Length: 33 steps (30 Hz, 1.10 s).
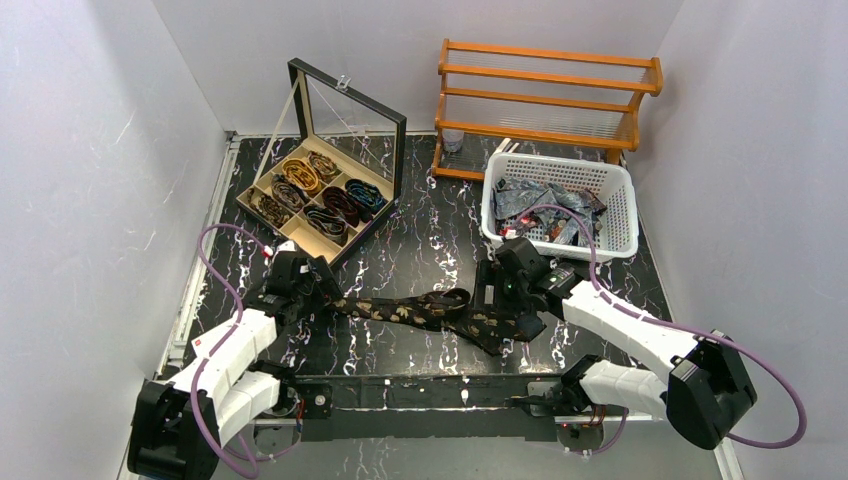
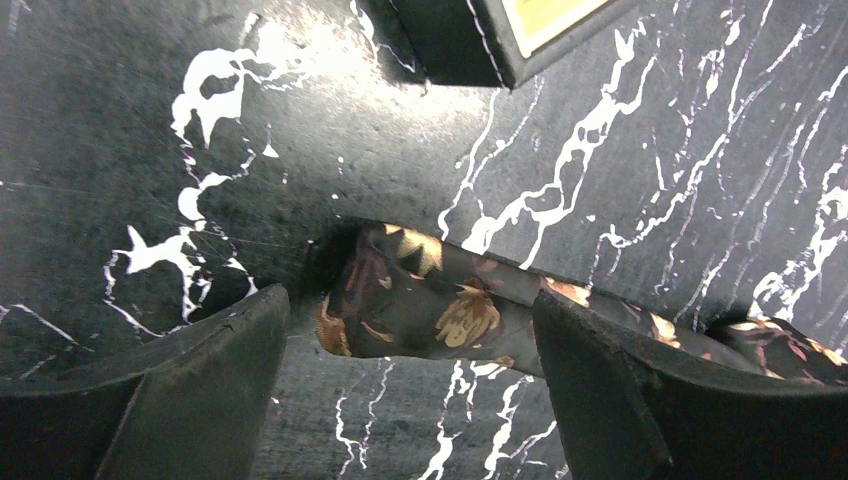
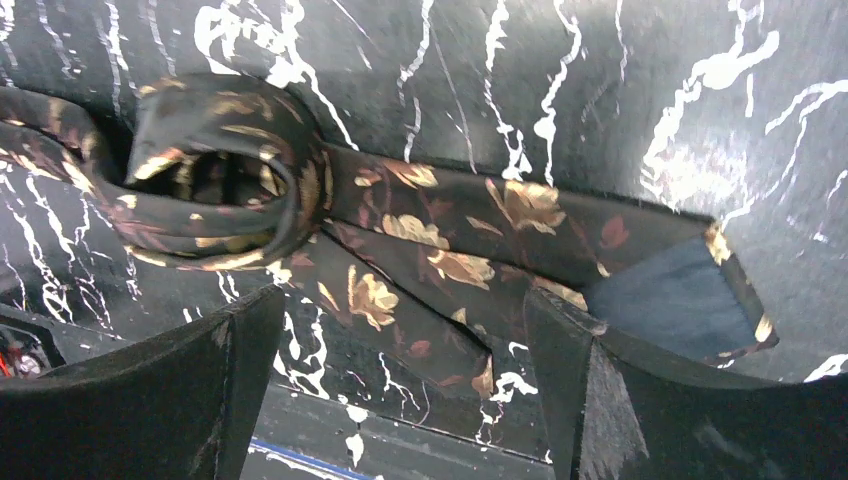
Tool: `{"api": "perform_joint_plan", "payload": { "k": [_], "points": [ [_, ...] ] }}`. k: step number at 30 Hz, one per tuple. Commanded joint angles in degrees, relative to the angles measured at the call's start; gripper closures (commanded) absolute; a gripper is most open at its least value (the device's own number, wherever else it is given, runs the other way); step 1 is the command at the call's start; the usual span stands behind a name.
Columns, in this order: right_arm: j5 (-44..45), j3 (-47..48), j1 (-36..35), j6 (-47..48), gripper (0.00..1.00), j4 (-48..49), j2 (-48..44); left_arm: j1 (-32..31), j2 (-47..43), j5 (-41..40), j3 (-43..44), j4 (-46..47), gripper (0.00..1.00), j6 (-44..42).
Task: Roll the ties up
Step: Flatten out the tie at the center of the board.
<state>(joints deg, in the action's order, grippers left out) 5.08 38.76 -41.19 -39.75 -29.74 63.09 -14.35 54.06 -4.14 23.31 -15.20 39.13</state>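
both my grippers stand slack and wide, holding nothing. the dark gold-flowered tie (image 1: 395,312) lies on the black marbled table (image 1: 420,250), stretched crosswise between my two arms. its long axis runs left to right in the overhead view and slants a little toward my bases at the right. my left gripper (image 2: 408,298) hangs over the tie's left end (image 2: 420,315), which looks blunt or tucked under. that end lies on the table in the gap between my fingers, apparently clear of both, and the strip leads away from it to my right. my right gripper (image 3: 402,298) hangs over the other end. there the wide end (image 3: 680,290) points rightward with its tip flipped to show blue-grey lining, and a raised loop (image 3: 215,180) sits just left of my fingers where the strip twists over itself. so each arm has one end directly below it, and the loop is nearer my right arm. i judge the roll has to follow that left-right axis, and the loop needs flattening first or the coil will wind crooked.
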Motion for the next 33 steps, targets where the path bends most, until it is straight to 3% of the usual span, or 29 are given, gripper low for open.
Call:
{"api": "perform_joint_plan", "payload": {
  "k": [1,8,11,17,20,24,33],
  "points": [
    [-3.69,-2.3,2.07,-6.17,0.05,-2.43,-1.97,0.29,0.2,-2.42,2.0,1.03,0.15,-4.34],
    [-9.28,-4.72,6.5,-6.93,0.15,-1.75,0.14,0.3,4.11,3.42,0.72,5.45,0.44,-6.39],
    [-9.69,-5.88,7.82,-7.2,0.29,-1.79,2.7,0.3,4.34,5.48,0.49,6.98,0.59,-6.43],
    [-2.41,-6.22,10.93,-8.37,0.47,-3.31,7.72,0.35,3.59,9.38,1.65,7.05,0.85,-5.65],
    [-1.06,-5.32,13.22,-7.66,0.51,-4.34,10.1,0.33,3.24,12.95,3.56,5.92,1.0,-1.71],
    [3.08,-3.33,18.12,-8.21,0.54,-8.01,11.64,0.29,0.93,16.18,6.75,0.68,1.0,4.84],
    [12.12,2.2,26.81,-10.12,0.53,-16.02,6.85,0.42,-6.43,6.3,17.75,-25.38,1.0,10.38]
  ]
}}
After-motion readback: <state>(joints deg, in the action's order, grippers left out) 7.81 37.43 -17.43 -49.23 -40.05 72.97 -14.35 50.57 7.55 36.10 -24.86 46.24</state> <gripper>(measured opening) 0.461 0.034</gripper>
